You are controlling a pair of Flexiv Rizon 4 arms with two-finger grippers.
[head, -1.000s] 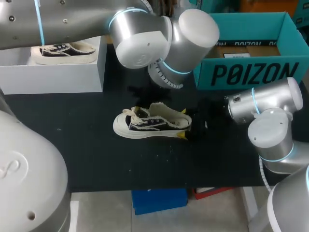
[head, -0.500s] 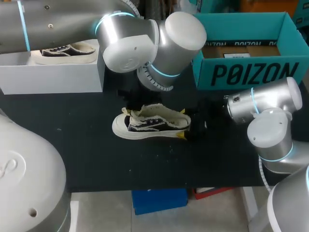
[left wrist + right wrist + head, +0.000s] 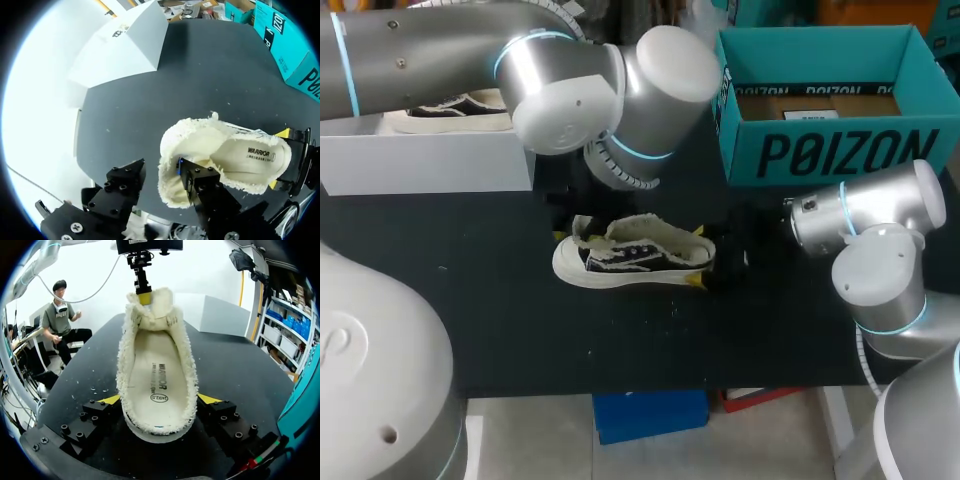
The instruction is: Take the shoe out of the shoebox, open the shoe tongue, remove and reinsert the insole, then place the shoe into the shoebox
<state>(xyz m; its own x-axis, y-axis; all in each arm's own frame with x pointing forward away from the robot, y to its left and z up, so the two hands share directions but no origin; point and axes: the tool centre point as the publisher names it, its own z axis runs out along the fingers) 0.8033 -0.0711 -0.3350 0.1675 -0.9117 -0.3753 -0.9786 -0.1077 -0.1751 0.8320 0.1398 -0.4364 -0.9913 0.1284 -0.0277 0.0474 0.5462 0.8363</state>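
The shoe [image 3: 635,255] lies on its sole in the middle of the head view, on the black bench [image 3: 520,330], outside the teal shoebox [image 3: 840,150] at upper right. Our right tool [image 3: 160,402] clamps the heel, a yellow tip pressed on each side. Our left tool [image 3: 157,171] stands wide at the toe end. One of its fingers [image 3: 192,177] is hooked inside the mouth against the fleecy tongue [image 3: 150,307], and the other is outside, clear of the shoe.

We judge the step in hand to be opening the tongue. To do it well, we keep the heel pinned so the shoe cannot slide. We draw the tongue forward and up rather than sideways. We want the mouth wide enough to bare the insole [image 3: 157,375], which sits flat inside. Pulling too hard could tip the shoe out of the right tool's hold.
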